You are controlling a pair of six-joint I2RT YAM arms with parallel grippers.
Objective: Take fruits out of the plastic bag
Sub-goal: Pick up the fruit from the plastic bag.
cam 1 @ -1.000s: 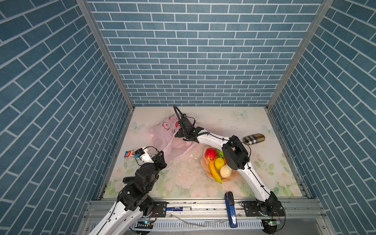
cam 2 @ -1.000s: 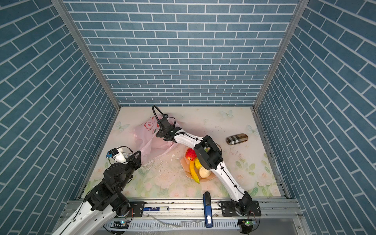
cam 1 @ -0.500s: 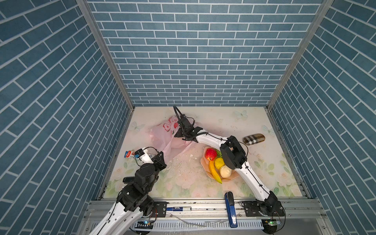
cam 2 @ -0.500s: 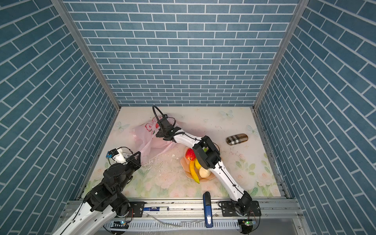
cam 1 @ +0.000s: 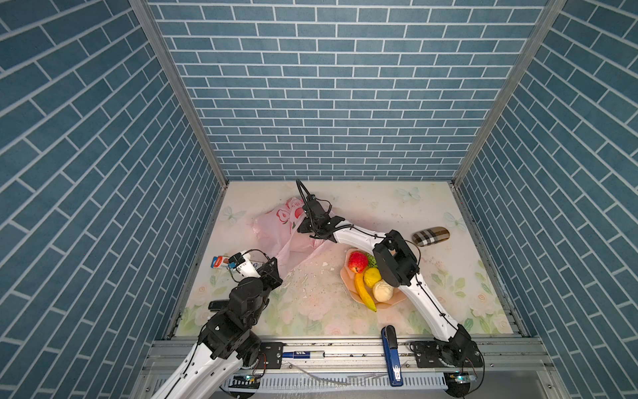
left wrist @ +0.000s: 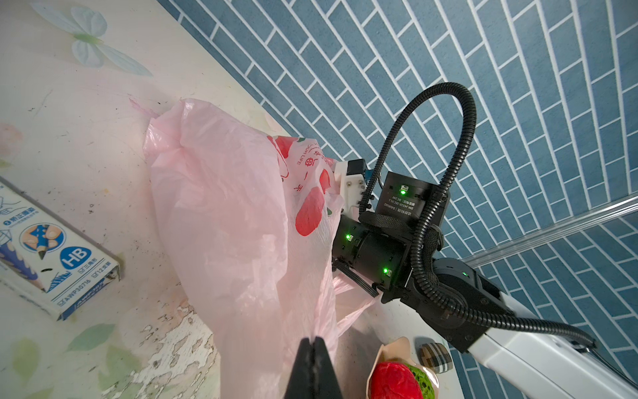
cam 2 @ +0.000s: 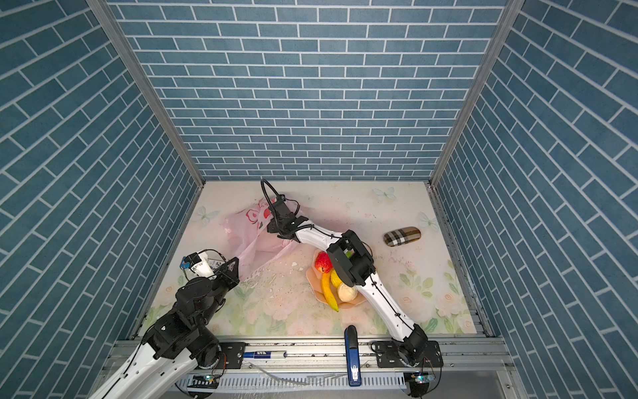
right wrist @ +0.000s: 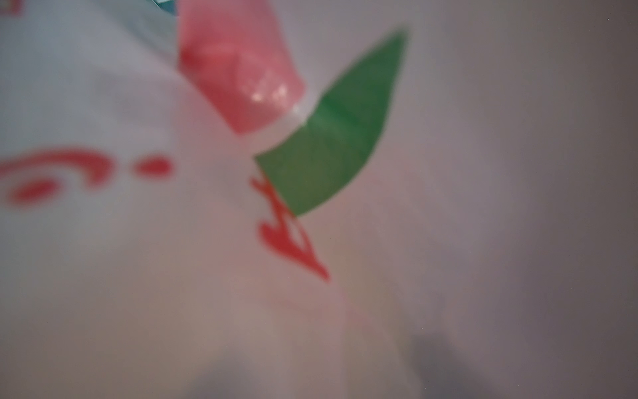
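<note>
Left pincer (left wrist: 313,342): clamped fully shut on a drawn-out fold of the plastic bag (cam 1: 276,235), at the bag's six-o'clock end. Right pincer: pushed into the bag from its three-o'clock side and hidden by film. Over half open and closing; cannot tell whether anything is in it. Nothing in the right wrist view but blurred red and green print pressed close.

Bag at ten o'clock on the counter (cam 1: 321,311), bunched and partly lifted between the two arms.

Likely trouble from here:
- Closing blind on film instead of fruit, since the wrist camera is smothered; would then haul the whole bag along on withdrawal.
- Tearing the thin film, or slipping it out of the left pinch, if pulled hard against that hold.
- Clipping the bowl (cam 1: 392,300) at four o'clock with the right arm's (cam 1: 359,236) elbow, which hangs directly over it; could spill what is already out.

Counted:
- Plastic bag: one.
- Fruits in the bowl: six, namely one red apple (cam 1: 358,262), one orange, one green bumpy fruit (cam 1: 371,259), one lemon (cam 1: 372,276), one banana (cam 1: 364,292), one cream-white lumpy fruit (cam 1: 382,291).
- Fruits inside the bag: none visible through the film; cannot count.
- Bowl: one. Plaid case (cam 1: 431,236) at two o'clock: one. Pencil box (left wrist: 51,255) at nine o'clock: one.
</note>
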